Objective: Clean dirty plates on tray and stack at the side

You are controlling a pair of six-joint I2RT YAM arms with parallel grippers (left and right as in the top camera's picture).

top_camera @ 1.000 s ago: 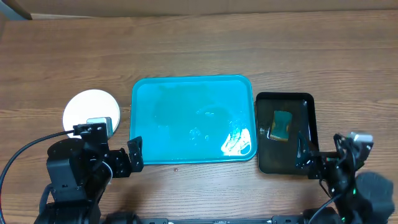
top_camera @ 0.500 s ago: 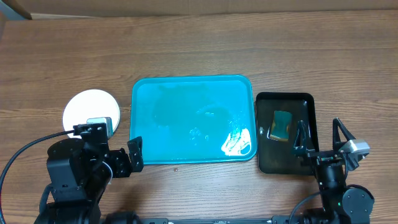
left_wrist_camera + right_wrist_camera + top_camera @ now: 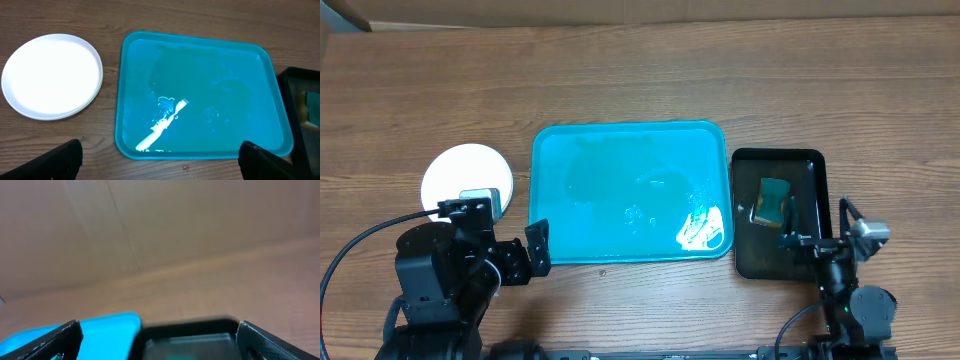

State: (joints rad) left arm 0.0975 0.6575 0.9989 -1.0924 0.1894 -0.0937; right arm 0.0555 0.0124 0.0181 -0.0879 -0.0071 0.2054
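seems the closing step: bare turquoise tray [image 3: 610, 160], plates [image 3: 460, 172] stacked left of it, sponge [image 3: 774, 200] right of it. left gripper [image 3: 160, 150], right gripper [image 3: 159, 327] wide open, empty. next, probably just park.

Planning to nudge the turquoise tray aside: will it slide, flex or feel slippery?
The turquoise tray holds only droplets, so probably light and easy to slide on the wooden table. That wetness suggests a slippery surface. Wide and shallow, it may flex if lifted by one edge.
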